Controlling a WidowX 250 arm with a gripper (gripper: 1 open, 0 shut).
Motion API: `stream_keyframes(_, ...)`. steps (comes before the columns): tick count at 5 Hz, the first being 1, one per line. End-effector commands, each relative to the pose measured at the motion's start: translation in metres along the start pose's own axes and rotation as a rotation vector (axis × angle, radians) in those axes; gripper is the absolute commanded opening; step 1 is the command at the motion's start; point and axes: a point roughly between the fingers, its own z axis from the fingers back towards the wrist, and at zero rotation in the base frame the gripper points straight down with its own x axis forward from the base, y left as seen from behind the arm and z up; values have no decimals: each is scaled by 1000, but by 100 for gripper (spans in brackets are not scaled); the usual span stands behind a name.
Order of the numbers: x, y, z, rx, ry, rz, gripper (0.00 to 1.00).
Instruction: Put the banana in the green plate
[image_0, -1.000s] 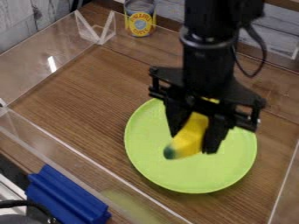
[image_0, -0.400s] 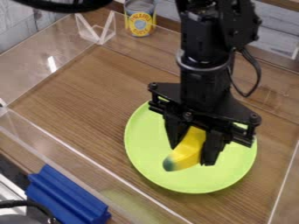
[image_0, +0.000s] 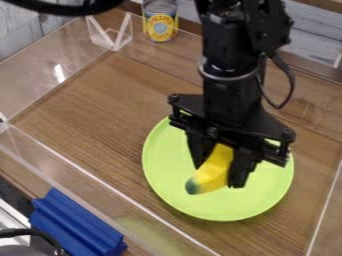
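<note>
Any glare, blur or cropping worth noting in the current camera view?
Camera view: small bright glints on the clear side panel, upper left; the banana looks soft-edged; the dark end effector shows little finger detail; the can is cut off at the top.

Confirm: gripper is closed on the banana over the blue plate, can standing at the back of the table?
Plate colour is wrong: the camera view shows a green plate, not a blue one. The rest holds: the gripper is closed on the banana over it, and the can stands at the back of the table.
</note>
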Motion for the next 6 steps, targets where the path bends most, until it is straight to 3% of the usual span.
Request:
stream_keyframes(1,5,2,9,-25,-48,9,0)
stream_keyframes(2,7,4,6,-32,-51,14,0)
stream_keyframes(3,8,3,5,-33,-48,11,100)
stream_keyframes(6,19,10,12,-24,-40,1,100)
